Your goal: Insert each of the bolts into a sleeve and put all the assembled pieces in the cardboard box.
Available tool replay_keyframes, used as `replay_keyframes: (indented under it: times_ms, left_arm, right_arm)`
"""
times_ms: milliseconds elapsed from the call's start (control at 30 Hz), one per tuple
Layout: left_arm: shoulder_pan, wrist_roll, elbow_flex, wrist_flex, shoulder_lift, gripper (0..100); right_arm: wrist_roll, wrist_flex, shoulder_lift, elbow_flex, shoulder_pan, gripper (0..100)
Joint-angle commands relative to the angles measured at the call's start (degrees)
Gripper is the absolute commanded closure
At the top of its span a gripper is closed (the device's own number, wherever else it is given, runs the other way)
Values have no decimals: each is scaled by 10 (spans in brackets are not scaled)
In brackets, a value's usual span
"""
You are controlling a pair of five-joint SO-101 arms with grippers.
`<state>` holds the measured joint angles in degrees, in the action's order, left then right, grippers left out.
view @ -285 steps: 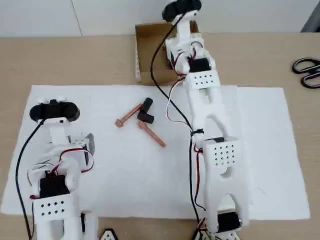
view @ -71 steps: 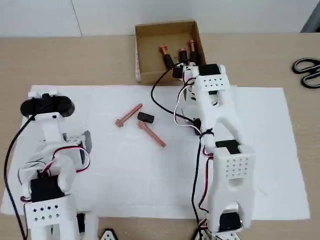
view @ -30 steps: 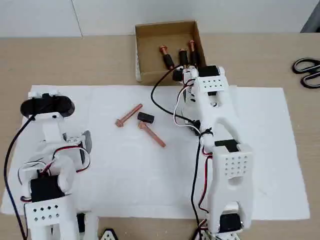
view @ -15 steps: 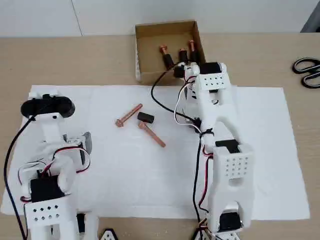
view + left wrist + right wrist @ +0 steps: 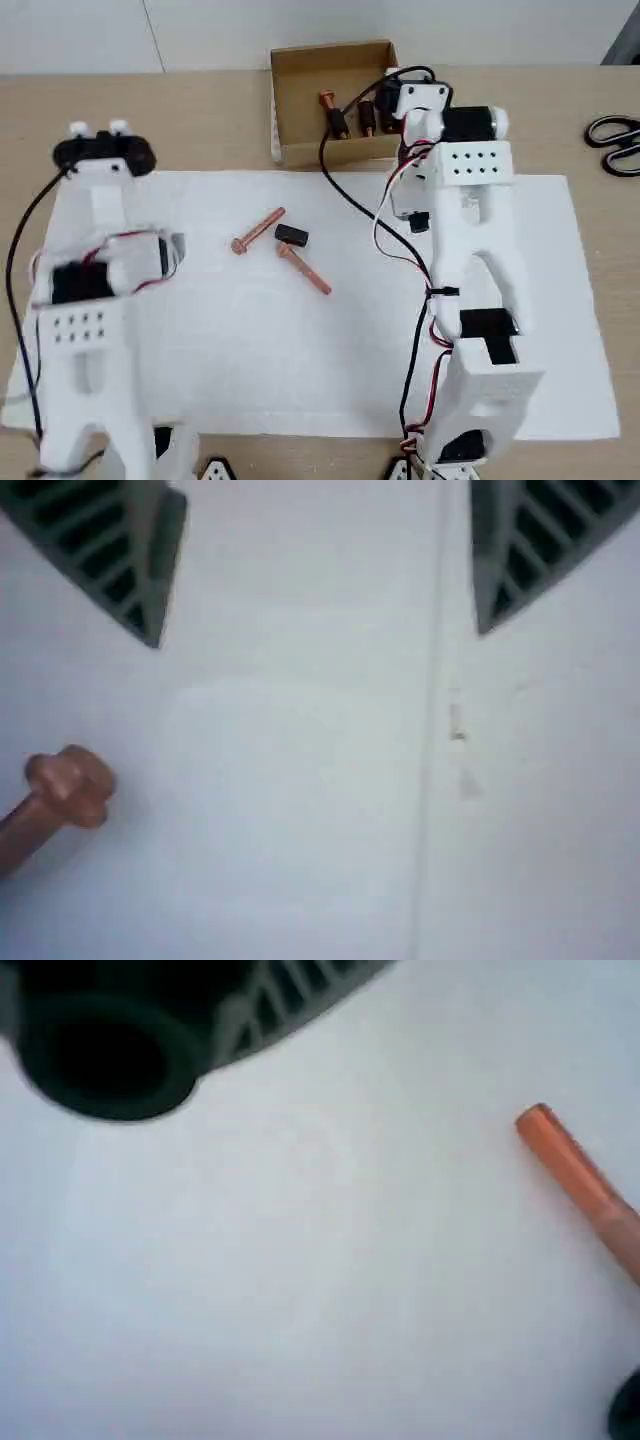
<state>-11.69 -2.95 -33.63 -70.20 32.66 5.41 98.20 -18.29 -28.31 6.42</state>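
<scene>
1. Seen from above, a tan desk point(image 5: 150, 110) carries a white sheet point(image 5: 250, 360), with a white robot arm at each side.
2. The cardboard box point(image 5: 300, 100) sits on the desk, just past the sheet's far edge. Two assembled pieces point(image 5: 335, 115) show inside it, copper bolts in black sleeves. The right arm point(image 5: 470, 165) overlaps the box's near right corner.
3. Mid-sheet lie two loose copper bolts: the upper bolt point(image 5: 258, 230) and the lower bolt point(image 5: 305, 268). A loose black sleeve point(image 5: 291, 235) lies between them, just beside the lower bolt's head.
4. The left arm's fingers point(image 5: 120, 560) stand wide apart over the sheet, holding nothing. A bolt head point(image 5: 70, 785) lies near them.
5. The right arm's grip holds a black sleeve.
6. Scissors point(image 5: 612, 140) lie at the desk's right edge.
</scene>
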Motion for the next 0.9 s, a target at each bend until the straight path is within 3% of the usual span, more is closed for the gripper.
replay_keyframes:
  times_ms: [0, 100, 433, 600, 867]
  left_arm:
    - [48, -84, 87, 3, -116, 806]
    - [93, -200, 131, 3, -200, 805]
    - [259, -236, 145, 12, -375, 808]
    - [273, -336, 165, 46, -389, 808]
    - [278, -418, 201, 47, -391, 808]
  right_arm:
    - [-1, 7, 41, -3, -24, 995]
    - [-1, 7, 41, -3, -29, 995]
    - [-4, 7, 40, -3, -29, 995]
    - [-4, 7, 39, -3, -28, 995]
    - [-4, 7, 39, -3, -28, 995]
